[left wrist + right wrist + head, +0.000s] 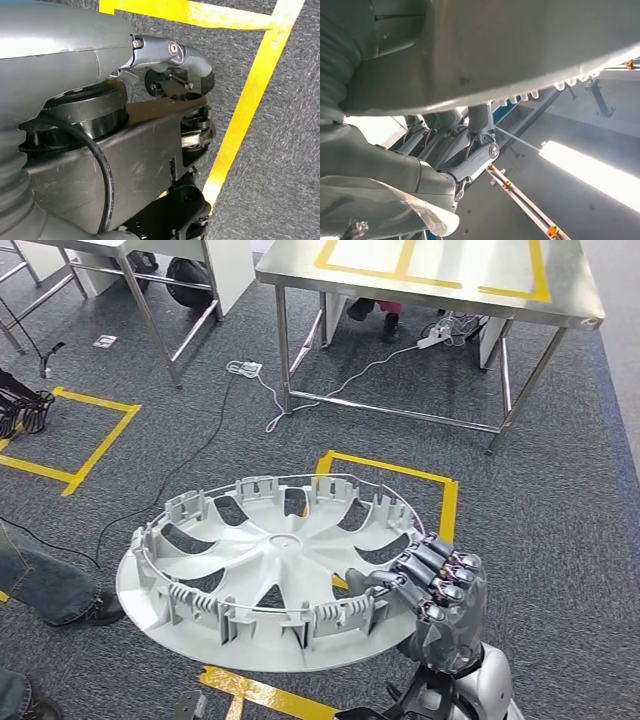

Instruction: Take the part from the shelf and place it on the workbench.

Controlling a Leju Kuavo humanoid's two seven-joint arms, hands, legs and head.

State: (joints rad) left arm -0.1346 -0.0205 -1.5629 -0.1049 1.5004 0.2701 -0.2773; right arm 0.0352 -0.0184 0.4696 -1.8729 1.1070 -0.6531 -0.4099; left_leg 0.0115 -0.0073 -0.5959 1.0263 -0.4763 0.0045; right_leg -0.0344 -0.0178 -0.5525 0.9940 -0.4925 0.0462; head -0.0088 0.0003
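Nearest the head camera, low in the frame, the right robot hand (pixel 438 585) grasps the rim of the part (pixel 264 575), a large pale grey wheel cover held roughly level above the floor, inner side up with its clips and spokes showing. The dark fingers (pixel 423 565) lie over the rim at the part's right edge.

Grey carpet (pixel 558 540) covers the floor, marked with yellow tape squares (pixel 72 445). At the left edge of the head view a person's leg and dark shoe (pixel 98 608) stand beside the part. A black cable (pixel 189 455) and a white power strip (pixel 245 368) lie on the carpet further up the frame. At upper left stands a white table (pixel 151 260); at upper right is the steel tabletop (pixel 453 275), its surface outlined in yellow tape, well apart from the part.

The left wrist view looks down at the carpet and yellow tape (pixel 245 110), with the left robot hand (pixel 162 52) coming in from the left; whether it is released or clenched cannot be told.

The right wrist view looks up from under the part (pixel 508 50), whose pale underside spans the upper frame, with the fingers curled up over its rim and a bright ceiling light (pixel 591 172) at lower right.
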